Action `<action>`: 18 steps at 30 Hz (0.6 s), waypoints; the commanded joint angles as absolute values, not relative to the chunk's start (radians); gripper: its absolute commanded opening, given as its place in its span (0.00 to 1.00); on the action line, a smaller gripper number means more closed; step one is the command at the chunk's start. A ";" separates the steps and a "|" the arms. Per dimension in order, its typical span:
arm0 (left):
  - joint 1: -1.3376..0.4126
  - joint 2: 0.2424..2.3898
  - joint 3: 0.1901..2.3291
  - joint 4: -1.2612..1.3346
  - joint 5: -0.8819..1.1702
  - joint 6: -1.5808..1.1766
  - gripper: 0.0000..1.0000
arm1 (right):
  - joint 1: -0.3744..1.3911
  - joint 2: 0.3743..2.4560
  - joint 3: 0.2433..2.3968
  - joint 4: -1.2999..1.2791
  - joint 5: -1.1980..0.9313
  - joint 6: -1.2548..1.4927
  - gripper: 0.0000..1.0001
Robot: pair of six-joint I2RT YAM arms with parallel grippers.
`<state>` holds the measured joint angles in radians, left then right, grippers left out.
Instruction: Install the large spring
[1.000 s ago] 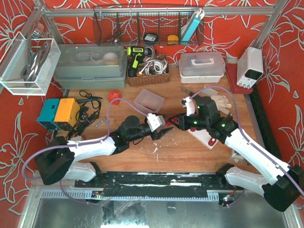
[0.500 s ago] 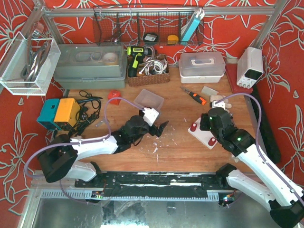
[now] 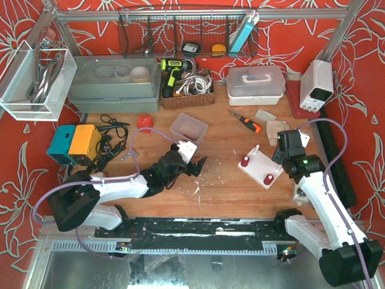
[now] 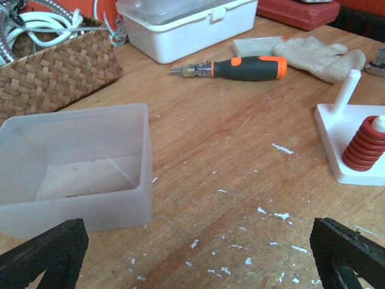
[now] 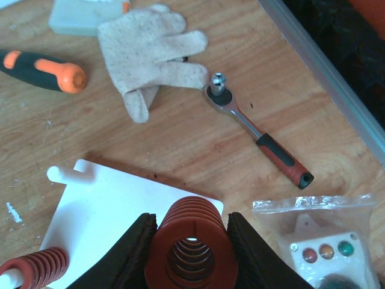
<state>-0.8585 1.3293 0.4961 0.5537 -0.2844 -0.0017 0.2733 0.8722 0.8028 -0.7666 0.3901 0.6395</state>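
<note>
My right gripper (image 5: 191, 256) is shut on the large red spring (image 5: 191, 247) and holds it end-on above the far right corner of the white peg base (image 5: 120, 211). On that base a bare white peg (image 5: 60, 174) stands at the far left, and a small red spring (image 5: 36, 265) sits on another peg. In the top view the base (image 3: 260, 170) lies right of centre with my right gripper (image 3: 283, 155) at its right edge. My left gripper (image 3: 201, 164) is open and empty over the table's middle, its fingers (image 4: 42, 253) spread wide.
A ratchet wrench (image 5: 258, 129), a glove (image 5: 150, 54), a screwdriver (image 5: 42, 67) and a bag of parts (image 5: 319, 241) lie around the base. A clear plastic tub (image 3: 188, 128) stands beyond my left gripper. Cables (image 3: 111, 135) and a teal-orange box (image 3: 75, 143) sit at the left.
My right gripper has drawn back from next to the left gripper at the centre to the base's right edge, holding the spring. My left gripper has shifted slightly left and stays open.
</note>
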 commanded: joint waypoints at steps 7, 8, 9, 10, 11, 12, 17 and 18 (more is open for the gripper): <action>-0.870 1.322 0.520 0.571 -0.255 -0.021 1.00 | 0.193 0.923 0.753 -0.736 0.323 0.669 0.00; -0.872 1.318 0.520 0.570 -0.254 -0.021 1.00 | 0.187 0.925 0.747 -0.725 0.327 0.665 0.00; -0.871 1.313 0.520 0.570 -0.253 -0.020 1.00 | 0.177 0.925 0.738 -0.713 0.326 0.664 0.00; -0.873 1.310 0.519 0.569 -0.253 -0.019 1.00 | 0.168 0.924 0.730 -0.702 0.317 0.663 0.00; -0.874 1.307 0.516 0.572 -0.253 -0.016 1.00 | 0.157 0.925 0.722 -0.690 0.305 0.663 0.00; -0.874 1.306 0.514 0.573 -0.255 -0.014 1.00 | 0.146 0.925 0.717 -0.683 0.291 0.666 0.00; -0.876 1.307 0.514 0.573 -0.260 -0.007 1.00 | 0.121 0.934 0.693 -0.655 0.254 0.664 0.00; -0.876 1.308 0.515 0.570 -0.261 -0.006 1.00 | 0.119 0.934 0.689 -0.653 0.249 0.664 0.00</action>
